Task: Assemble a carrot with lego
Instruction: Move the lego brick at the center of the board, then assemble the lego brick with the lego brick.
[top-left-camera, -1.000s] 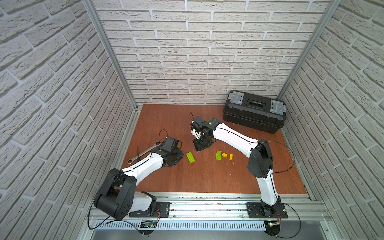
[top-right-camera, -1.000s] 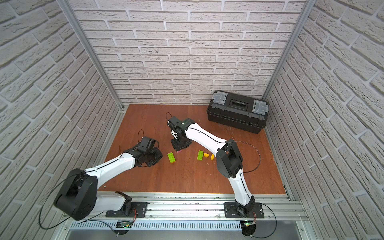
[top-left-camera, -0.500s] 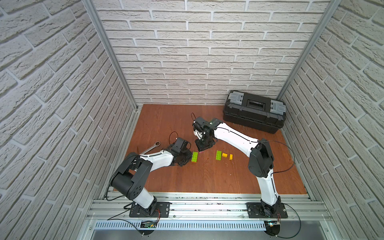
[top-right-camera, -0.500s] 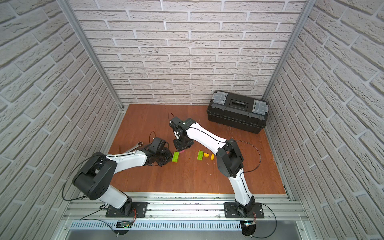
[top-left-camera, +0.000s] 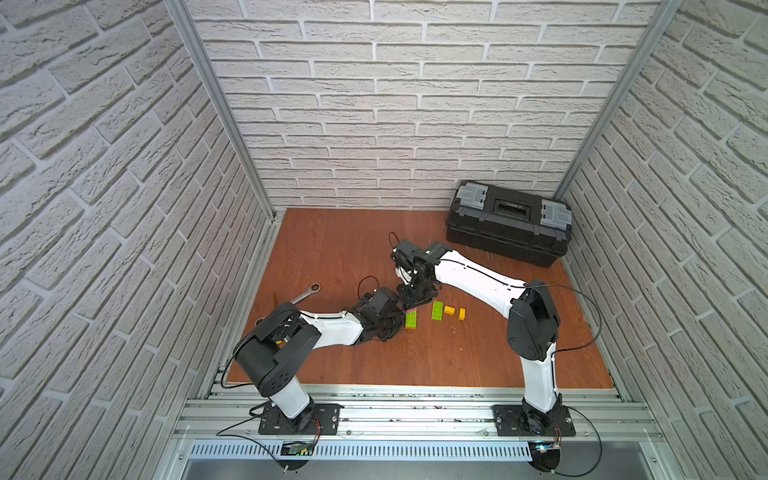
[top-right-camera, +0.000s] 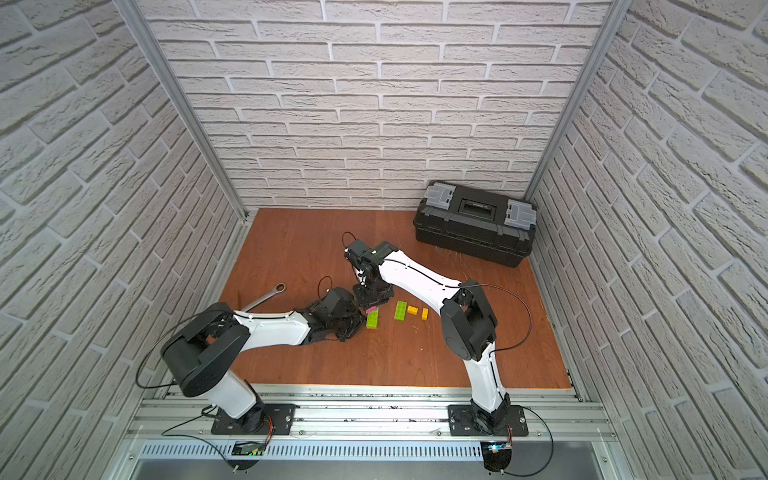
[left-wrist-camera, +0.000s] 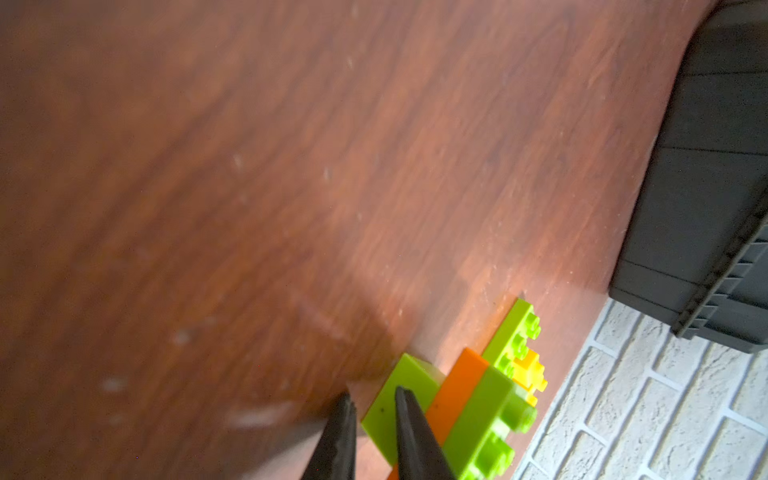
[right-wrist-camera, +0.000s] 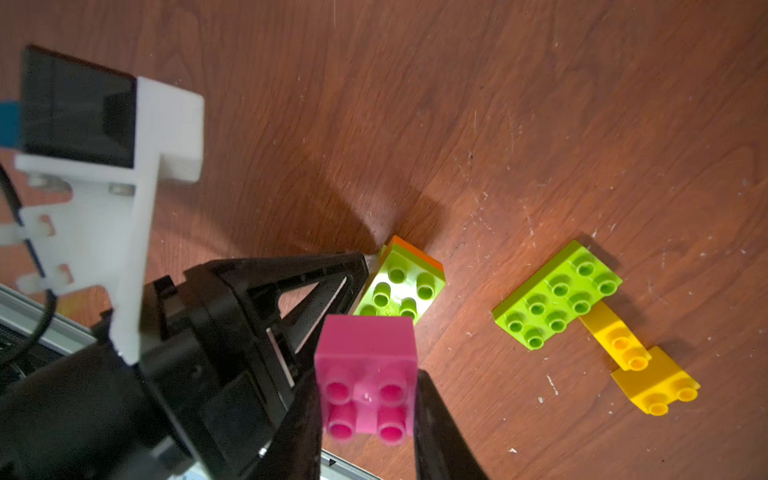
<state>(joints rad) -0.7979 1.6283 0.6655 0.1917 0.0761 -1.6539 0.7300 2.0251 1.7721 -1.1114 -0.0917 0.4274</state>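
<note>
A small stack (top-left-camera: 411, 321) (top-right-camera: 372, 321) (right-wrist-camera: 401, 286) of lime green, orange and lime green lego lies on the wooden floor. My left gripper (top-left-camera: 397, 322) (left-wrist-camera: 372, 395) is low against its side. The jaws stand a narrow gap apart at the bottom green brick (left-wrist-camera: 390, 399); I cannot tell whether they pinch it. My right gripper (right-wrist-camera: 368, 374) is shut on a pink brick (right-wrist-camera: 365, 345) (top-left-camera: 410, 310), held just above and beside the stack. A loose green brick (top-left-camera: 437, 310) (right-wrist-camera: 557, 295) and two yellow bricks (top-left-camera: 449, 309) (right-wrist-camera: 656, 386) lie to the right.
A metal wrench (top-left-camera: 305, 293) (top-right-camera: 270, 296) lies on the floor behind the left arm. A black toolbox (top-left-camera: 507, 222) (top-right-camera: 473, 224) stands at the back right corner. Brick-pattern walls close in the floor on three sides.
My left arm swept right from beside the wrench to the stack, its jaws narrowing. The stack shifted right, ending beneath the pink brick. The right arm has barely moved.
</note>
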